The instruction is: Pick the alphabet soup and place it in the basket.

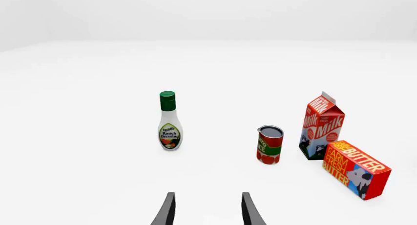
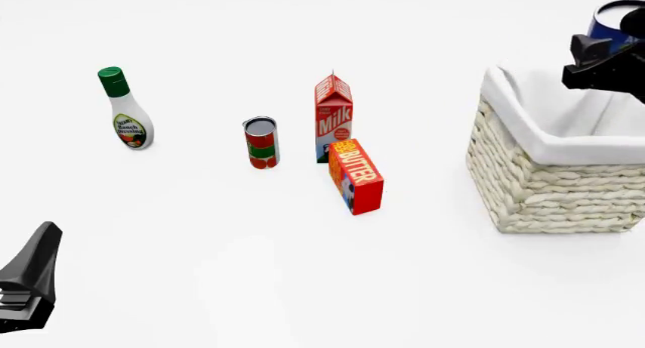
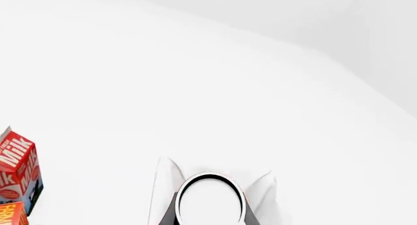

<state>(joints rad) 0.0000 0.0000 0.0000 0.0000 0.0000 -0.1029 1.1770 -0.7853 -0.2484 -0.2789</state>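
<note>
1. My right hand (image 2: pixel 603 53) pinches the alphabet soup (image 2: pixel 611 25) aloft over the far right part of the basket (image 2: pixel 549 178); in its wrist view the can's pale top sits between the fingers.
2. Under that hand is one basket, wicker with white lining; I can't see anything inside it.
3. My left hand (image 1: pixel 207 213) hangs with fingers spread, holding nothing, above the near left of the bench (image 2: pixel 202 250).
4. Ahead of the left hand I count one ranch dressing bottle (image 2: pixel 125 109), one red-and-green can (image 2: pixel 261 143), one milk carton (image 2: pixel 333 118) and one butter box (image 2: pixel 356 176) lying just beside the carton.
</note>
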